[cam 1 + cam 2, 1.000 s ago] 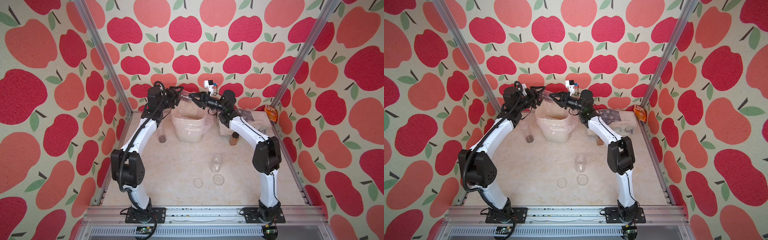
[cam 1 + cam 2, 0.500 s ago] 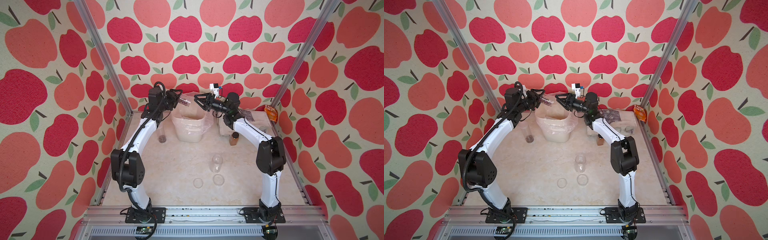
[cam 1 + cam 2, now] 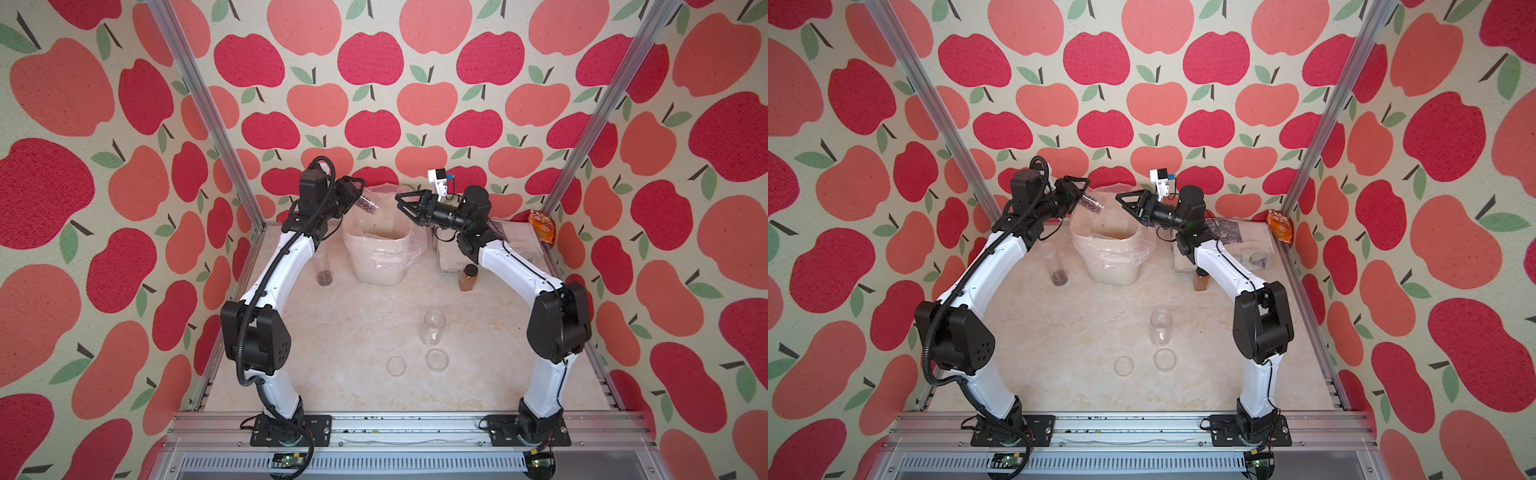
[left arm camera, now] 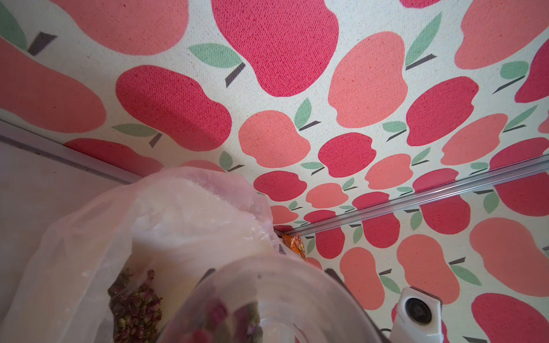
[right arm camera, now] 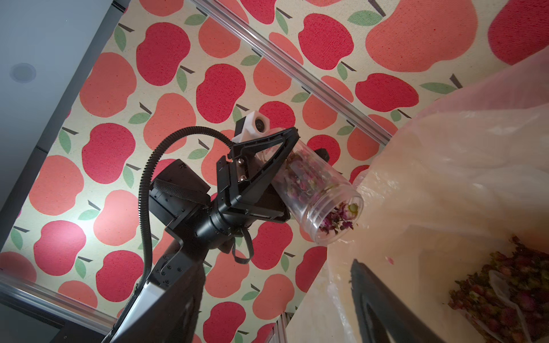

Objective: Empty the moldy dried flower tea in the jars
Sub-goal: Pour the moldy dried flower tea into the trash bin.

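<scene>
My left gripper (image 3: 358, 194) is shut on a clear jar (image 3: 368, 204), tilted mouth-down above the white bin (image 3: 376, 272). The jar's mouth is uncovered, and dried flower tea (image 5: 338, 219) lies at the rim. More tea (image 5: 505, 297) is piled inside the bin's plastic liner. My right gripper (image 3: 404, 208) hangs open and empty just right of the bin's top, facing the held jar. A second jar (image 3: 323, 268) with tea at its bottom stands left of the bin. An empty jar (image 3: 433, 328) stands mid-table, with two clear lids (image 3: 395, 365) in front of it.
An amber jar with a black cap (image 3: 468, 278) stands right of the bin, under my right forearm. Flat packets (image 3: 1229, 230) lie at the back right, and an orange packet (image 3: 541, 224) sits in the far right corner. Apple-patterned walls close in three sides.
My right gripper has drawn back to the right, away from the held jar's mouth, and has opened. The left gripper has kept the jar tilted over the bin.
</scene>
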Tool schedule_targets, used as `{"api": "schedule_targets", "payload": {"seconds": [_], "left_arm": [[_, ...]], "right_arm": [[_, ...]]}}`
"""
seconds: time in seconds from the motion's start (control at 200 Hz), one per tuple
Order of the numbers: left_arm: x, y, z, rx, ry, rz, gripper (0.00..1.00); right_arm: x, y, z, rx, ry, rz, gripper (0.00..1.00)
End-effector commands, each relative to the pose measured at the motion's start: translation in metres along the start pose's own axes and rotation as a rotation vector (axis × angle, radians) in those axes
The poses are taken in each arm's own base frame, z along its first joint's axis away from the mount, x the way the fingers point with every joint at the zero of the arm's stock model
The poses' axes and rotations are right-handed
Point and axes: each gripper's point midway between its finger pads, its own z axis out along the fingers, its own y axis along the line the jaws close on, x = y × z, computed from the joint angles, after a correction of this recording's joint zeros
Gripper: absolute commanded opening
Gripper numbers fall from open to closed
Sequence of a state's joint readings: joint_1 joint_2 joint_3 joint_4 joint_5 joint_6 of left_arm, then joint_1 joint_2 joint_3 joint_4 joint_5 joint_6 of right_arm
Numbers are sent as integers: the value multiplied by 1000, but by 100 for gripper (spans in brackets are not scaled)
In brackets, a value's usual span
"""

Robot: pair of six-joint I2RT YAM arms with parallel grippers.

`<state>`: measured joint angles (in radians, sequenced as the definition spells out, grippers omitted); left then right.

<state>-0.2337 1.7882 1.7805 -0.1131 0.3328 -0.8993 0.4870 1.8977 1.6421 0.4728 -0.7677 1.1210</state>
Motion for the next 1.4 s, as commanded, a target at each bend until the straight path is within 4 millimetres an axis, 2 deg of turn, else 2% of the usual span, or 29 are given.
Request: {"api": "schedule_targets", "payload": {"seconds": [0.0,0.305,0.47,0.59,0.64,0.75,0.886,1.011,1.056,1.126,1.156,1.196,1.246,1.281,1.321,1.391], "left_arm": [[-1,2,4,-57,-14,112,3],[11,-3,15,-183,-17,386,2],[16,-19,17,-278,-49,673,0],[18,-27,19,-300,-61,798,0],[15,-24,17,-311,-58,791,0],[9,-19,13,-276,-40,658,0],[23,-29,19,-273,-8,788,0],[11,-15,16,-251,25,568,0],[15,-21,18,-256,13,626,0],[29,-37,22,-287,5,822,0],[31,-38,22,-295,12,839,0],[29,-33,23,-278,40,767,0],[15,-19,19,-271,52,611,0],[11,-17,18,-269,51,569,0],[14,-25,18,-272,35,641,0],[31,-47,22,-305,0,908,0]], "right_arm": [[2,0,-13,55,7,-68,85],[13,-17,-28,198,45,-147,90],[15,-22,-36,235,50,-161,91],[19,-26,-40,265,61,-177,91],[20,-27,-41,272,63,-182,91],[21,-29,-45,282,61,-187,91],[22,-30,-46,284,64,-183,91],[24,-30,-48,288,65,-189,91],[24,-30,-49,291,65,-192,91],[24,-31,-50,294,66,-194,91],[25,-31,-51,296,67,-194,92],[25,-31,-52,298,67,-195,92],[25,-31,-52,298,67,-198,92],[25,-30,-53,299,67,-201,92],[26,-31,-53,301,67,-204,92],[25,-31,-54,304,65,-207,92]]}}
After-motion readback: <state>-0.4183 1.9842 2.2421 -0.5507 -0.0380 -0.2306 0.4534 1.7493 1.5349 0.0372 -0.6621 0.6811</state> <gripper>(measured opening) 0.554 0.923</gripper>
